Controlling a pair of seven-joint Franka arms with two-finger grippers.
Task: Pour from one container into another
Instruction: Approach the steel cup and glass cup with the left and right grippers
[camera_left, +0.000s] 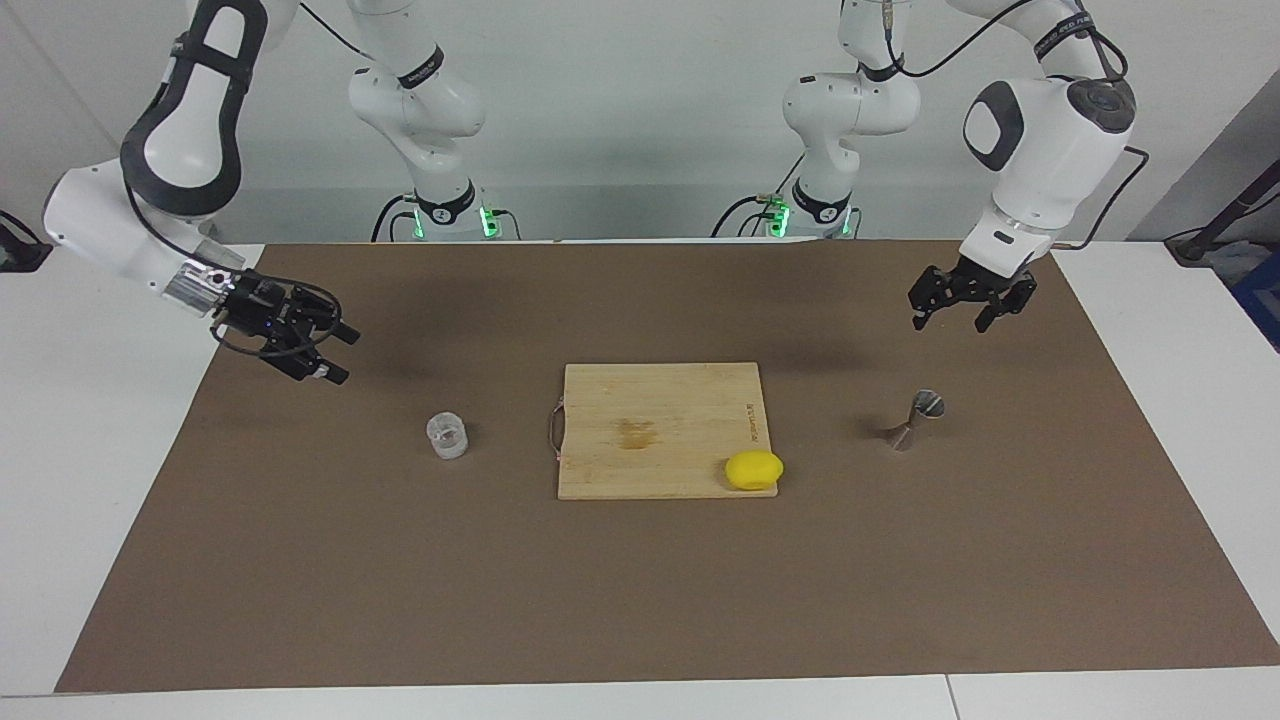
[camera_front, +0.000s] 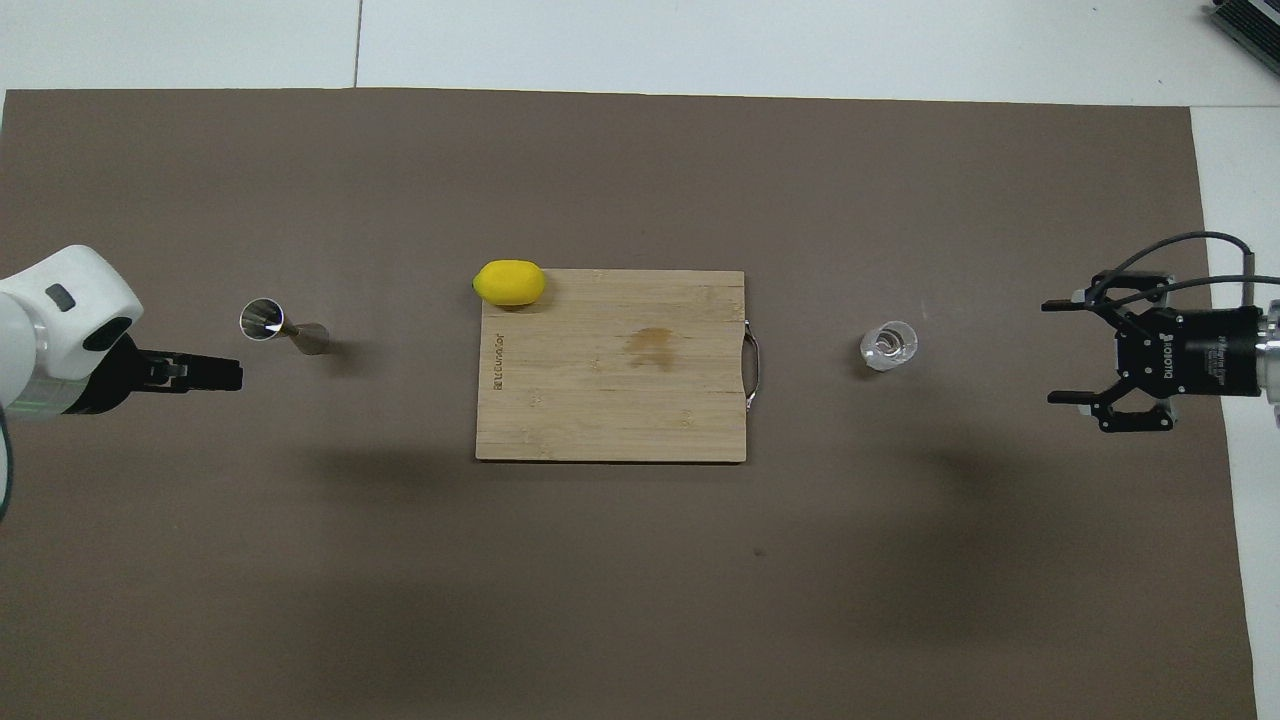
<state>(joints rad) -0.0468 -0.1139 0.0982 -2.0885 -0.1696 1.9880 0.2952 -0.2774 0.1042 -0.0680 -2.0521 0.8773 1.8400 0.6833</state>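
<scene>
The small clear cup (camera_left: 449, 436) stands on the brown mat toward the right arm's end, also in the overhead view (camera_front: 889, 346). The steel hourglass jigger (camera_left: 915, 420) stands on the mat toward the left arm's end, also in the overhead view (camera_front: 280, 325). My right gripper (camera_left: 345, 357) is open and empty, raised over the mat beside the cup, apart from it, fingers pointing toward it (camera_front: 1048, 351). My left gripper (camera_left: 952, 320) is open and empty, raised over the mat close to the jigger, not touching it (camera_front: 235, 373).
A wooden cutting board (camera_left: 660, 400) with a metal handle lies at the middle of the mat (camera_front: 610, 400), between cup and jigger. A yellow lemon (camera_left: 754, 470) sits on the board's corner farthest from the robots, toward the left arm's end (camera_front: 510, 283).
</scene>
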